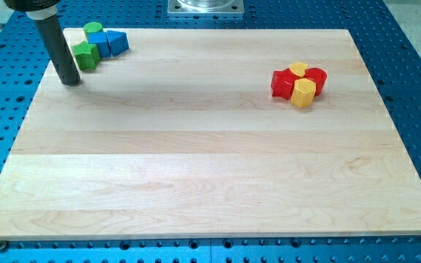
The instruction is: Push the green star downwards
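The green star point(86, 55) lies near the board's top left corner. It touches a cluster of a green round block point(92, 30) and two blue blocks point(101, 42) point(118, 42) above and to its right. My tip point(71, 80) rests on the board just left of and slightly below the green star, very close to it. I cannot tell whether they touch. The dark rod rises from the tip to the view's top left.
A second cluster sits at the upper right: two red blocks point(282, 84) point(317, 77) and two yellow blocks point(298, 69) point(303, 93), all touching. The wooden board point(210, 175) lies on a blue perforated table point(415, 88).
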Robot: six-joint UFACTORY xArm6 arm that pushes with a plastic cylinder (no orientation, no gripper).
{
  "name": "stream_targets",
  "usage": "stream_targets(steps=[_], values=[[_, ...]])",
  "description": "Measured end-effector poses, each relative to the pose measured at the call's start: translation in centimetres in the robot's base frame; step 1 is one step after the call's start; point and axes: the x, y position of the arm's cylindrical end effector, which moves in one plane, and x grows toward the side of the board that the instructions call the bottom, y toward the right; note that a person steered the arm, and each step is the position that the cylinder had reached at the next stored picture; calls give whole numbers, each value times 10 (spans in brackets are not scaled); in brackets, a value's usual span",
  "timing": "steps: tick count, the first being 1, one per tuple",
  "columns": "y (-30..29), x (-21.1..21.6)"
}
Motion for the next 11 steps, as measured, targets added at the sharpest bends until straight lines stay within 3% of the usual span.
stream_targets(steps=[3,4,7,8,9,10,11], values=[[-27,25],[-59,-8],[-48,-131],[-28,-145],[8,-119],[22,-53],[4,-63]])
